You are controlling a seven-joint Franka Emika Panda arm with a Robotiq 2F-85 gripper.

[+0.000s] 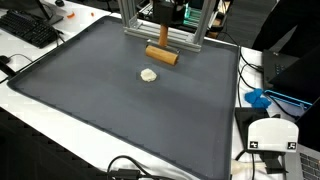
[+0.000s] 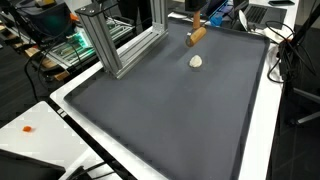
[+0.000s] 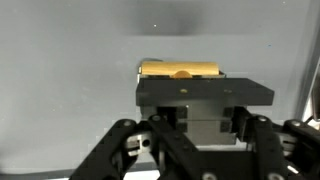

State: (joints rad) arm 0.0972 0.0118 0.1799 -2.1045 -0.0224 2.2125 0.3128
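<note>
The tool [image 1: 163, 38] is hanging straight down just in front of the aluminium frame [image 1: 128, 18], right over the wooden cylinder [image 1: 162, 55]. Its fingers are clenching the handle of the cylinder. In the wrist view a black block [image 3: 204, 92] is covering the spot where they would meet, and only a strip of the cylinder [image 3: 180, 70] is peeking out beyond it.

The cylinder is hanging by its handle above the dark tabletop [image 1: 120, 110], close to the foot of the frame. It seems to be hanging in the air rather than resting there. As I judge it, the reach is looking complete, and some lifting is showing already.

A small white lump [image 1: 149, 74] is lying a little farther from the frame than the cylinder, apart from it. Both exterior views are showing that lump [image 2: 196, 61] and the frame [image 2: 120, 45], while the wrist view is showing neither. An exterior view is also taking in a keyboard [image 1: 30, 30], well off to the side of the frame
</note>
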